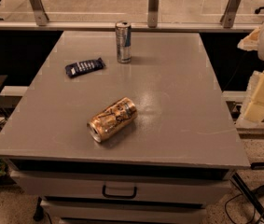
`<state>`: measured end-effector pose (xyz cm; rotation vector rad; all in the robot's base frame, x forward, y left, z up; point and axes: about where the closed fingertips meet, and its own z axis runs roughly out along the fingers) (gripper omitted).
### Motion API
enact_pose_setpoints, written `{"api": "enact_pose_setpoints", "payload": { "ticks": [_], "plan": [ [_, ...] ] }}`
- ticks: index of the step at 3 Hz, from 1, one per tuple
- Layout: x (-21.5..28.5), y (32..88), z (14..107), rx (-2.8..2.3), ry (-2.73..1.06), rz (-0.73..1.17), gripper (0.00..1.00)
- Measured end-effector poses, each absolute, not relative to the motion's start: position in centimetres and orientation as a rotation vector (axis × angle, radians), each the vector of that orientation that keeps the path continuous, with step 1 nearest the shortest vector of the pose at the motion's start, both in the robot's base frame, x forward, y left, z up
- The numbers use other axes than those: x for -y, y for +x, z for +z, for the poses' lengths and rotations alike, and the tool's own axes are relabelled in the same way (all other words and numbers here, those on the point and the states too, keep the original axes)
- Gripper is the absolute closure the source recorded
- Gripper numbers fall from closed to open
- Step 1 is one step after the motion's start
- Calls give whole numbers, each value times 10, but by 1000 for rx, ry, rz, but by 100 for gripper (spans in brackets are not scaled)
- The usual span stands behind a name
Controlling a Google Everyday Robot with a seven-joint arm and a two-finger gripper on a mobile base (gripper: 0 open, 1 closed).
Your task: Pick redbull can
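Observation:
The redbull can (pixel 123 42) is slim and silver with blue panels. It stands upright near the far edge of the grey table (pixel 178 87), a little left of the middle. My gripper (pixel 261 96) shows as cream-coloured parts at the right edge of the view, beyond the table's right side and well away from the can. It holds nothing that I can see.
A fatter gold can (pixel 112 119) lies on its side near the table's middle front. A flat dark blue snack wrapper (pixel 84 67) lies left of the redbull can. A railing with metal posts (pixel 153 6) runs behind the table. A drawer with a handle (pixel 119 191) sits below the table top.

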<state>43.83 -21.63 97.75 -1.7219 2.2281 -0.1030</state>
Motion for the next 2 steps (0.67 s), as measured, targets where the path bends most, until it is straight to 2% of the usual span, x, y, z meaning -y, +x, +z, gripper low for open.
{"api": "enact_pose_setpoints", "payload": {
  "ticks": [2],
  "plan": [
    [209, 455, 980, -2238, -1712, -93, 0]
  ]
}}
